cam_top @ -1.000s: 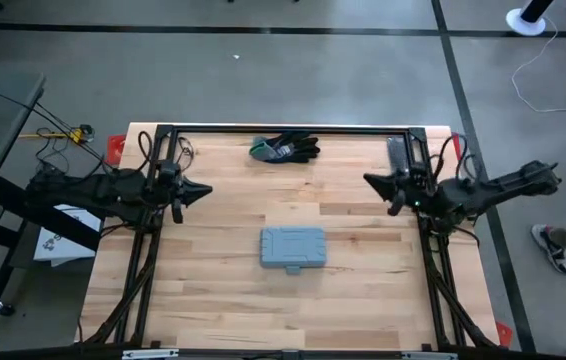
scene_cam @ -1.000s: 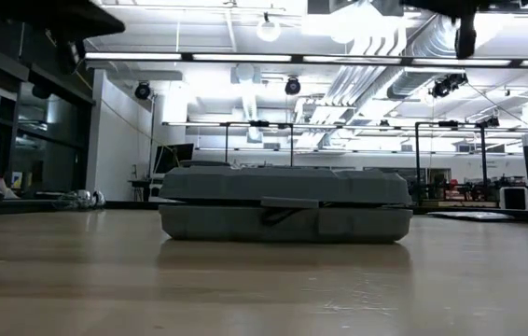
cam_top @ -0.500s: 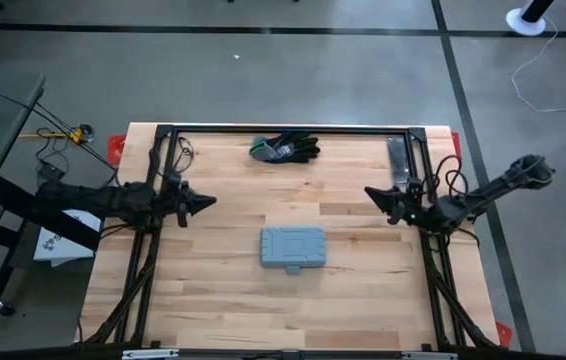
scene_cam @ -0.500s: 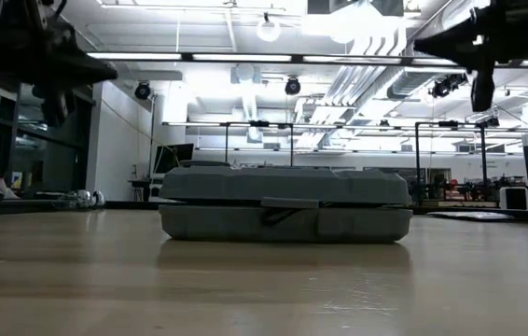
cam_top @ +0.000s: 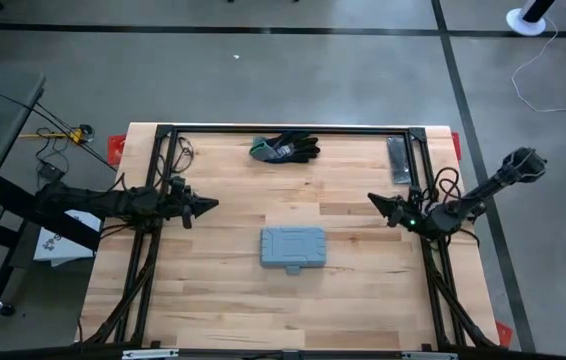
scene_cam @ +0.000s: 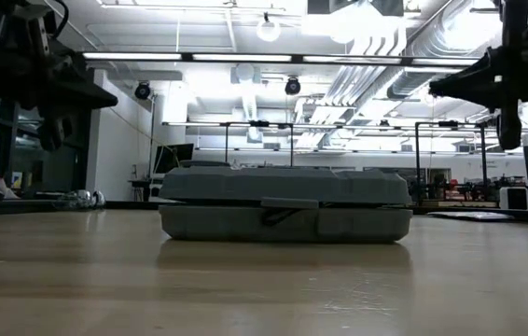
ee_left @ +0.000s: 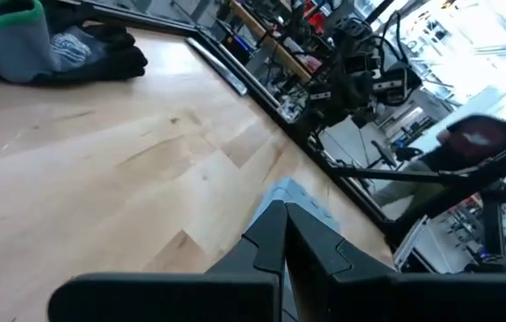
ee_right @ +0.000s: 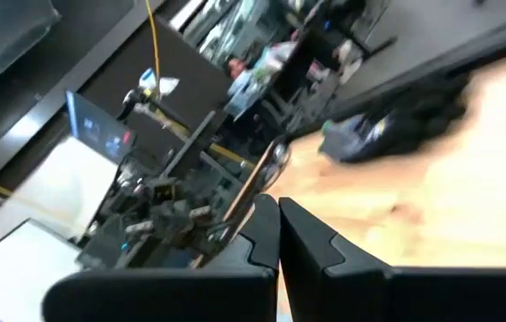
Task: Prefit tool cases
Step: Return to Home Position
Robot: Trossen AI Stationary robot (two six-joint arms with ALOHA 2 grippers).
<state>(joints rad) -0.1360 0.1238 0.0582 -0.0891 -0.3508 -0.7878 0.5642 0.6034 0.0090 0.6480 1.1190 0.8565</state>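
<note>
**A:** Low view, nearest first: bare table [scene_cam: 264, 289] boards, then the tool case [scene_cam: 283, 205] lying flat on them. Its ribbed lid [scene_cam: 283, 184] was down but a dark gap showed along the seam.

**B:** And that latch tab [scene_cam: 289, 202] sat on the case's near long side, facing us. Nobody had a hand on it, did they?

**A:** Nobody! From overhead, the left gripper [cam_top: 208, 204] hung out past the case's left end, well apart from it. Its fingers were pressed together on nothing. The right gripper [cam_top: 373, 200] mirrored it past the case's right end, fingers also together and empty, with both tips pointing in toward the case.

**B:** How would that case handle, do you reckon?

**A:** It looked like stiff moulded plastic, so I'd judge it wouldn't flex under a squeeze. The walls looked smooth, though, and it would likely skate on the wood if nudged from one side only. If there were tools inside, it would be weighty. I'd pinch it across the two short ends, one gripper each, or pin the lid from above.

**B:** And farther back?

**A:** The gloves [cam_top: 285, 148] lay well beyond the case's far long side. The dark grey bar [cam_top: 399, 160] was off past its far right corner.
</note>
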